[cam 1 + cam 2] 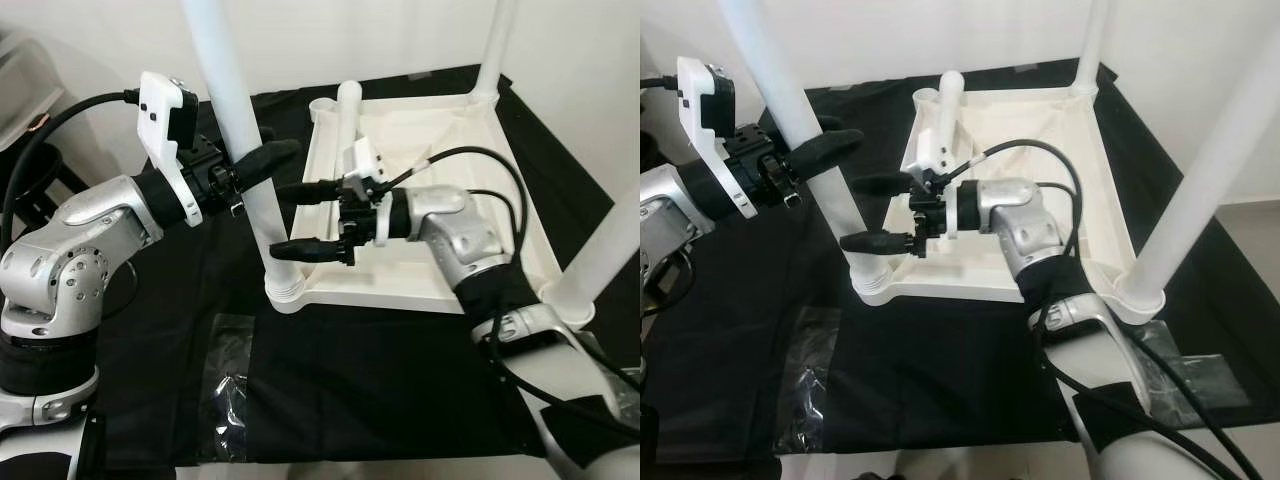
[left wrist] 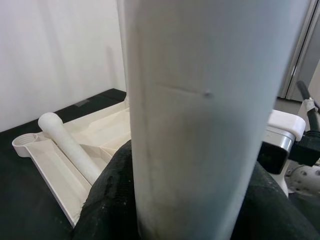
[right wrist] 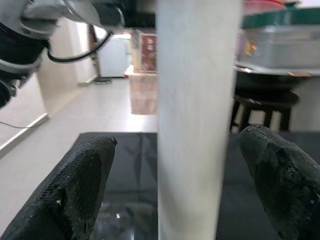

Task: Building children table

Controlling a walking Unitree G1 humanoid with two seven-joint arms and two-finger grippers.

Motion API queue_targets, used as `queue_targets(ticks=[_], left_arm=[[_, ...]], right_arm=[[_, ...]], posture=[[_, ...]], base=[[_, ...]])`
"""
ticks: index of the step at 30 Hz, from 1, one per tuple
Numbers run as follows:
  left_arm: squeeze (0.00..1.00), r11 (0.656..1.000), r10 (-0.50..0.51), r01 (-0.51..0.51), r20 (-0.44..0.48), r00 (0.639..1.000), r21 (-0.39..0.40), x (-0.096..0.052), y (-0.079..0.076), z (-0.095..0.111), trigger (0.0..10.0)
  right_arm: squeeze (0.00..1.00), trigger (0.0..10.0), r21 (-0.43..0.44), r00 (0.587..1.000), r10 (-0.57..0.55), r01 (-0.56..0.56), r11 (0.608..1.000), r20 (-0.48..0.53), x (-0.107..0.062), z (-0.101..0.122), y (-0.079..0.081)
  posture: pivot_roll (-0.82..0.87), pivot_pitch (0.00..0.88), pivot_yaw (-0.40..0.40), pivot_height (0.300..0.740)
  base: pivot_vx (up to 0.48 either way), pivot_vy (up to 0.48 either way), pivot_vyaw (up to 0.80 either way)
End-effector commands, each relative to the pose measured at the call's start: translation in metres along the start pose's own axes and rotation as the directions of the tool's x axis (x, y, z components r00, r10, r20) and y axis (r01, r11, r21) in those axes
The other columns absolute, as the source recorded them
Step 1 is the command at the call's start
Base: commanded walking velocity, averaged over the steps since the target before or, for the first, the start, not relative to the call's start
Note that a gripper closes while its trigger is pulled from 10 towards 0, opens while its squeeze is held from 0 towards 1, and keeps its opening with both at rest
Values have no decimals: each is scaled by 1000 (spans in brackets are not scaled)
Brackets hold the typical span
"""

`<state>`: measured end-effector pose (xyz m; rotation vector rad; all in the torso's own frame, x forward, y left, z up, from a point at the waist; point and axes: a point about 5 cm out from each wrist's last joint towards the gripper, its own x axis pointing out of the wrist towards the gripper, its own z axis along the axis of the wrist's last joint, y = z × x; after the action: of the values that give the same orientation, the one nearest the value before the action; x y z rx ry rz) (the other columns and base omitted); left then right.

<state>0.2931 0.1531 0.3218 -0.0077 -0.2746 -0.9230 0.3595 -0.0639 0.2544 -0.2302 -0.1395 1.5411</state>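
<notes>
A white children's table top [image 1: 440,130] lies upside down on a black cloth. Its near-left leg [image 1: 235,110] stands upright in the corner socket [image 1: 285,290]. My left gripper [image 1: 250,170] is shut on this leg at mid height; the left wrist view shows the leg [image 2: 200,100] pressed between the black pads [image 2: 105,200]. My right gripper [image 1: 278,221] is open just below, reaching from the right. Its fingers [image 3: 80,185] straddle the leg [image 3: 195,125] with a gap on each side. A loose leg [image 1: 348,115] lies inside the table top.
Two more legs stand upright, at the far right corner [image 1: 495,45] and the near right corner [image 1: 600,250]. A round socket [image 1: 322,105] sits at the far left corner. A clear plastic bag [image 1: 225,385] lies on the cloth in front.
</notes>
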Motion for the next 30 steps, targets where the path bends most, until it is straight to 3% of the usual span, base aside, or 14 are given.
queue_targets(ticks=[1,10,11,12,13,30], left_arm=[[0,1000,-11,11,-32,999,-11,-4,-1,-3,0],[0,1000,-19,19,-38,999,-10,-4,-3,-3,0],[0,1000,-22,21,-39,999,-10,-4,-4,-3,0],[0,1000,-22,21,-39,999,-10,-4,-4,-3,0],[0,1000,-25,25,-40,999,-10,-4,-4,-2,0],[0,999,-41,41,-40,998,-2,-2,-7,-4,0]], right_arm=[[0,10000,-24,999,32,-33,999,-30,7,-2,2],[0,10000,-55,996,70,-73,996,-57,27,-17,5],[0,3882,-53,995,76,-79,995,-62,29,-18,5],[0,3882,-53,995,76,-79,995,-62,29,-18,5],[0,0,-52,995,79,-83,995,-66,29,-18,5],[0,0,-58,992,96,-101,993,-78,24,-18,1]], posture=[[64,134,111,740],[72,132,112,740],[73,131,111,740],[73,131,111,740],[72,132,111,740],[62,132,113,740]], base=[[0,0,0],[0,0,0],[0,0,0],[0,0,0],[0,0,0],[0,0,0]])
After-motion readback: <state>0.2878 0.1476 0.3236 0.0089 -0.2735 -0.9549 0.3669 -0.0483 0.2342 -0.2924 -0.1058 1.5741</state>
